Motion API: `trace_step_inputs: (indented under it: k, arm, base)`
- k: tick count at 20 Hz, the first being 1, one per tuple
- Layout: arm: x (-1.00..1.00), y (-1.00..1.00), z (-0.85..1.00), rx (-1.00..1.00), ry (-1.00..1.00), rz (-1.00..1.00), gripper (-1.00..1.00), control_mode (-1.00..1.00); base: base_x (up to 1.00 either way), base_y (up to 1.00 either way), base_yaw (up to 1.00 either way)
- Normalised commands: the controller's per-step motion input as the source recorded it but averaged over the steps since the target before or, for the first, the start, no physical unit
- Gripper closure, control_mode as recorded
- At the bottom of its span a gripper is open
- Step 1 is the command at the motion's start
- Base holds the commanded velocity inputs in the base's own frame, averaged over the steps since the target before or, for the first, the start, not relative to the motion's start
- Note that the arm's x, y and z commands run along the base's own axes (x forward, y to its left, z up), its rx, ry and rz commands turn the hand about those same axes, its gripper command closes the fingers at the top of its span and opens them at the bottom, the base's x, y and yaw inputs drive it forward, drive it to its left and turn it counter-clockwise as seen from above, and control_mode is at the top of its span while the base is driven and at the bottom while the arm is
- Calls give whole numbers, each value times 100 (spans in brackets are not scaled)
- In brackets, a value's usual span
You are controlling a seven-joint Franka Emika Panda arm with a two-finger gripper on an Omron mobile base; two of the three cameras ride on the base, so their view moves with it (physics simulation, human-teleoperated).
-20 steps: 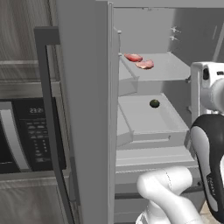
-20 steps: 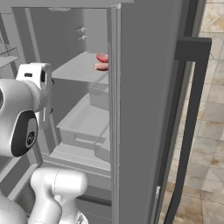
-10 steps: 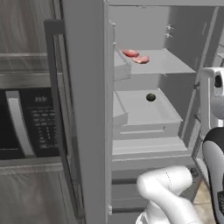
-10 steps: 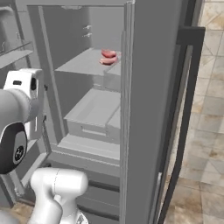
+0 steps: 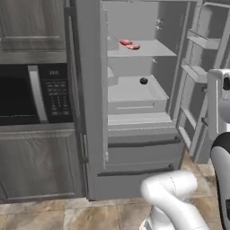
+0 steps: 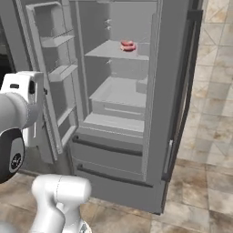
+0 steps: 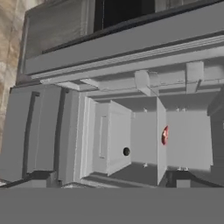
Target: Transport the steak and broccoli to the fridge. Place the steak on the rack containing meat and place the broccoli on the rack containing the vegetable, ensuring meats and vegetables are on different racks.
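Note:
The fridge (image 5: 134,148) stands open ahead of me. Two reddish meat pieces lie side by side on its upper rack (image 5: 148,50); the paler, nearer one looks like the steak (image 5: 133,46), also seen as the steak (image 6: 128,45) from the other side. A dark round vegetable (image 5: 143,81) sits on the shelf below. The broccoli is out of view. My gripper (image 7: 111,180) faces the fridge from a distance, open, with nothing between its fingertips. In the rolled hand view the meat (image 7: 165,135) and the dark vegetable (image 7: 126,152) show small.
A black built-in microwave (image 5: 27,94) sits left of the fridge over a wooden cabinet (image 5: 40,166). The fridge door with bins (image 5: 202,67) swings out near my arm (image 5: 220,103). The other door (image 6: 175,91) stands open. Tiled floor (image 6: 209,150) lies in front.
The whole picture has shifted: the base has backed away from the fridge, which looks smaller with its drawers and floor in view. The gripper stays open.

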Motion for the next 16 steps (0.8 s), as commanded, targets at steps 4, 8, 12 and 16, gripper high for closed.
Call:
trace_step_inputs:
  k: [4, 8, 12, 16]
  arm:
    - [0, 0, 0, 0, 0, 0, -100, 100]
    - [0, 0, 0, 0, 0, 0, -100, 100]
    - [0, 0, 0, 0, 0, 0, -100, 100]
    - [0, 0, 0, 0, 0, 0, -100, 100]
  base:
    - [-100, 0, 0]
    - [-100, 0, -31]
    - [-100, -55, -27]
    - [-100, -100, 23]
